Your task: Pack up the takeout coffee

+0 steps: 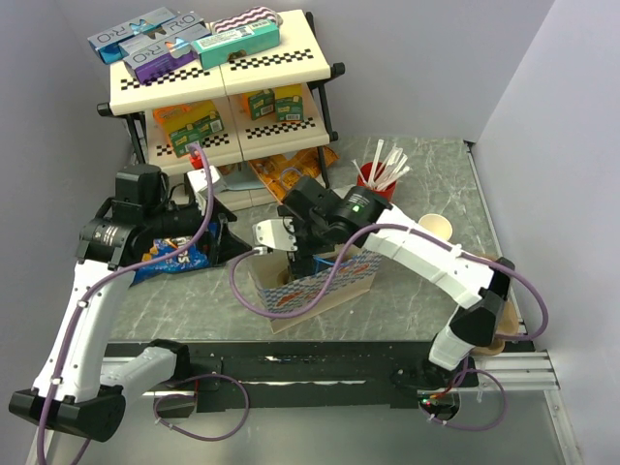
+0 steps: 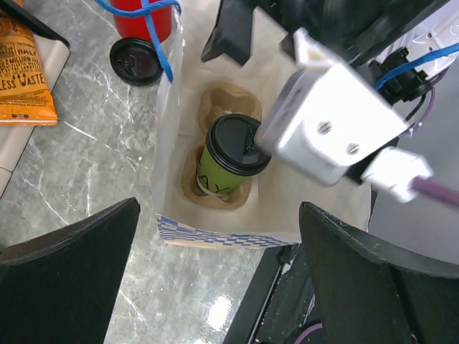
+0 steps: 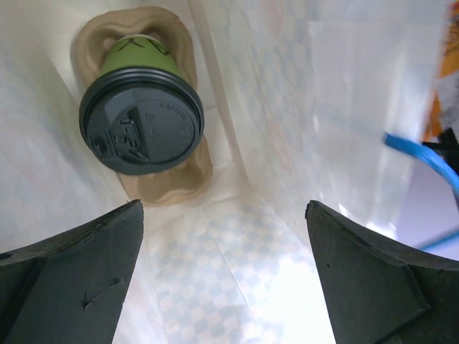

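The takeout coffee (image 2: 231,155), a green paper cup with its black lid on (image 3: 141,123), stands upright in one well of a brown pulp carrier (image 2: 215,195) inside the open blue-and-white checked paper bag (image 1: 325,289). My right gripper (image 3: 224,276) is down inside the bag and open; the cup is ahead and to the left of its fingers, not between them. From the left wrist, the right wrist's white block (image 2: 333,129) covers the lid's right side. My left gripper (image 2: 219,287) hangs open high up at the bag's left end, holding nothing.
A red cup of white sticks (image 1: 376,179) stands behind the bag, with a loose black lid (image 2: 136,61) next to it. Another paper cup (image 1: 436,229) is at the right. The two-tier shelf (image 1: 223,77) of boxes fills the back left, snack packets (image 1: 174,254) below it.
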